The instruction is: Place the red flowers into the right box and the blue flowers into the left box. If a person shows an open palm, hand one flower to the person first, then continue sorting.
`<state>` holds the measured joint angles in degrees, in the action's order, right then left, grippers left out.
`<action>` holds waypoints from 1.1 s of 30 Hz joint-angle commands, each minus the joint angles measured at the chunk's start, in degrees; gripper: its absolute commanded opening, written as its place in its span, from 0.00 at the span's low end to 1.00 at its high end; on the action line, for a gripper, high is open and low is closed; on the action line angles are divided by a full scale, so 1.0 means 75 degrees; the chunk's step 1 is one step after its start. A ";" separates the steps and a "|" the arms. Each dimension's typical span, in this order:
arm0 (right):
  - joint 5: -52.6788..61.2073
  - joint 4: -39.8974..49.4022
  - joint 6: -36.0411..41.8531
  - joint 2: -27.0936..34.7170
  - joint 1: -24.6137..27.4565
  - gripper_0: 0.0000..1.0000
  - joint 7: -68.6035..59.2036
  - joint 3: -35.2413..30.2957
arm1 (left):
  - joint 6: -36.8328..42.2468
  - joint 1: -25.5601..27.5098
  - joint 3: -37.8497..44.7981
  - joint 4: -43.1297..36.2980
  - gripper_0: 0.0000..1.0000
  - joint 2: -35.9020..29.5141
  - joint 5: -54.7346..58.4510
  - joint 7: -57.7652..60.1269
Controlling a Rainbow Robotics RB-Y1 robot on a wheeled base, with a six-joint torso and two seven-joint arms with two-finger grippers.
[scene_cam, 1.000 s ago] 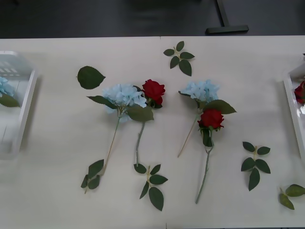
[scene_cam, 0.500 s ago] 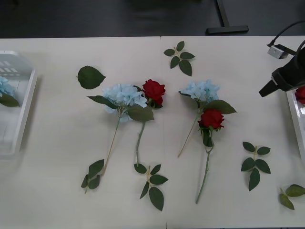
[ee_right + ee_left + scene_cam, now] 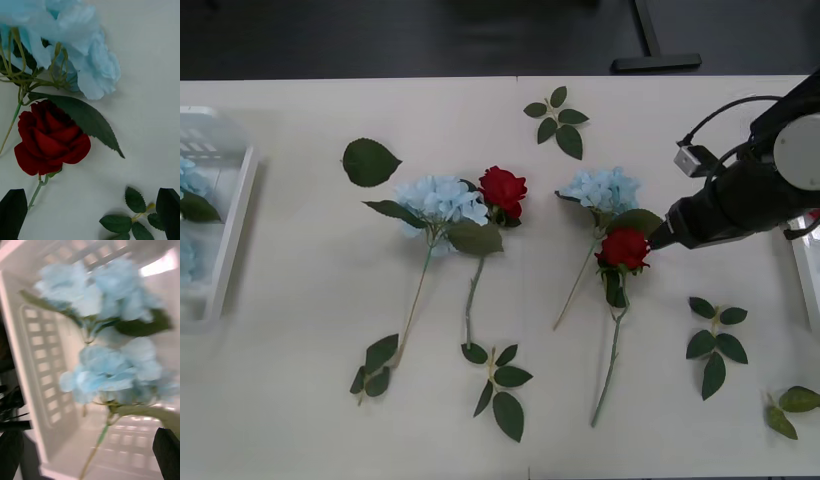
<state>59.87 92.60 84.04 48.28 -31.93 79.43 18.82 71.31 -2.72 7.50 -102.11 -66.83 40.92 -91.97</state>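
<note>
Two red flowers lie on the table, one (image 3: 502, 190) at the centre and one (image 3: 623, 248) right of it. Beside each lies a blue flower, one (image 3: 442, 198) at the centre and the other (image 3: 605, 188) to the right. My right gripper (image 3: 662, 234) hovers just right of the right-hand red flower (image 3: 48, 138), open (image 3: 90, 223), with the blue flower (image 3: 75, 45) beyond it. My left gripper (image 3: 90, 465) is open above the left box (image 3: 41, 363), which holds two blue flowers (image 3: 112, 367). The left box (image 3: 225, 250) sits at the table's left edge and the right box (image 3: 808, 275) at its right edge.
Loose green leaf sprigs lie scattered on the table: one at the back centre (image 3: 558, 120), a single leaf (image 3: 370, 160) at the back left, one at the front centre (image 3: 498, 385), one under my right arm (image 3: 715, 340) and one at the front right corner (image 3: 790, 405).
My right arm has swung left from the right box to the right-hand red flower. A second blue head now shows in the left box.
</note>
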 commanded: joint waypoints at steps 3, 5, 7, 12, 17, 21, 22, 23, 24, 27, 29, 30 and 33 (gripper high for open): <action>-0.1245 0.1693 -0.0085 -0.0133 0.1070 1.00 -0.1649 0.0186 | 0.0933 0.0421 0.0687 -0.1900 1.00 0.0321 0.1517 0.1481; -0.1784 0.1997 -0.0085 -0.0320 0.1258 1.00 -0.2024 0.0327 | 0.0945 0.0421 0.0687 -0.2205 1.00 0.0591 0.1751 0.1891; -0.2522 0.2267 -0.0073 -0.0484 0.1375 1.00 -0.2458 0.0632 | 0.0945 0.0421 0.0629 -0.2440 1.00 0.0860 0.1950 0.2219; -0.4163 0.2361 -0.0108 -0.1058 0.1399 1.00 -0.3747 0.1639 | 0.0699 0.0292 0.0019 -0.2943 1.00 0.1704 0.1915 0.3051; -0.4479 0.2349 -0.0108 -0.1363 0.1410 1.00 -0.4251 0.1932 | 0.0113 -0.0071 -0.1129 -0.2955 1.00 0.2477 0.1212 0.3473; -0.4585 0.2290 -0.0085 -0.1656 0.1399 1.00 -0.4368 0.1979 | 0.0054 -0.0657 -0.2242 -0.2779 1.00 0.3005 0.0122 0.3497; -0.4620 0.2232 -0.0073 -0.1738 0.1399 1.00 -0.4392 0.1979 | 0.0042 -0.0797 -0.2500 -0.2674 1.00 0.3169 -0.0159 0.3520; -0.4643 0.2208 -0.0085 -0.1797 0.1399 1.00 -0.4403 0.1979 | 0.0054 -0.0880 -0.2629 -0.2639 1.00 0.3274 -0.0347 0.3532; -0.4749 0.2114 -0.0097 -0.1891 0.1399 1.00 -0.4415 0.1979 | 0.0054 -0.1020 -0.2910 -0.2580 1.00 0.3473 -0.0757 0.3579; -0.4948 0.1786 -0.0226 -0.2078 0.1387 1.00 -0.4427 0.1979 | 0.0054 -0.1407 -0.3567 -0.2229 1.00 0.3954 -0.1624 0.3672; -0.5006 0.1564 -0.0366 -0.2160 0.1363 1.00 -0.4427 0.1979 | 0.0042 -0.1665 -0.3918 -0.1959 1.00 0.4188 -0.2022 0.3719; -0.5053 0.1423 -0.0460 -0.2207 0.1352 1.00 -0.4427 0.1979 | 0.0042 -0.1817 -0.4106 -0.1760 1.00 0.4352 -0.2233 0.3778; -0.5135 0.1107 -0.0683 -0.2312 0.1328 1.00 -0.4439 0.1979 | 0.0042 -0.2157 -0.4481 -0.1209 1.00 0.4692 -0.2702 0.3825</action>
<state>22.31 102.28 80.28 32.74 -21.53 49.80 33.58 72.36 -14.66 -23.59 -113.84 -34.64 23.30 -67.24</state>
